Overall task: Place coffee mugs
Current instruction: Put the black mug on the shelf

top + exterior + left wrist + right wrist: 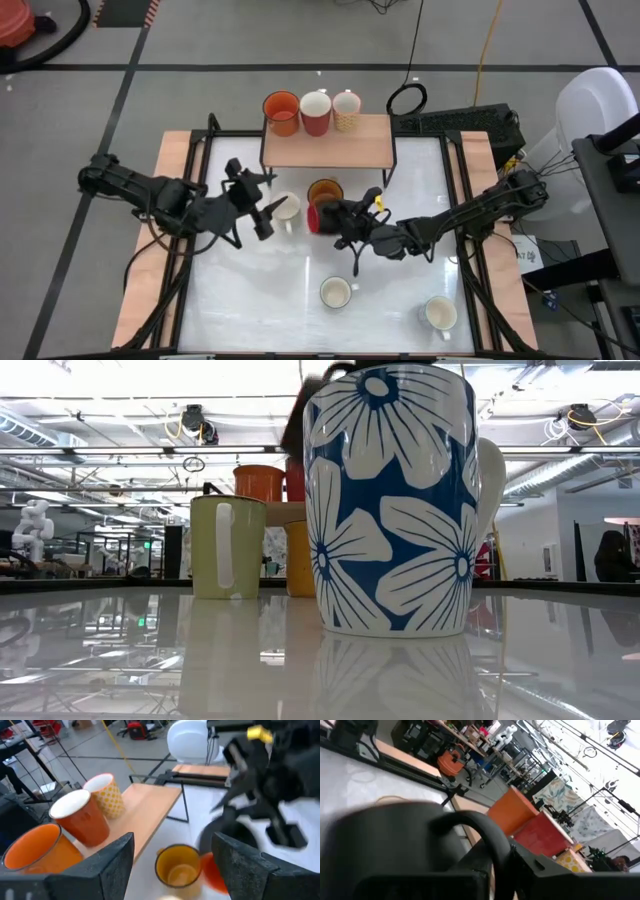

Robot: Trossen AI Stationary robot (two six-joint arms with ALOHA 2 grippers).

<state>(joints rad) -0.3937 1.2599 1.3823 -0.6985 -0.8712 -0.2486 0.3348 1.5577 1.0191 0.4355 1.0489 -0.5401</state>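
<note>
Done: 3 mugs on shelf [330,150] at table's far edge — orange mug [281,112], red mug [315,111], patterned cream mug [346,109].
Left: 4 on table, 1 held in air; amber mug [324,191] mid-table, blue-and-white floral mug and white mug near front edge.
L gripper [268,215]: jaws spread, beside green mug, no grip.
R gripper [340,217]: jaws pinching black mug with red inside.
</note>
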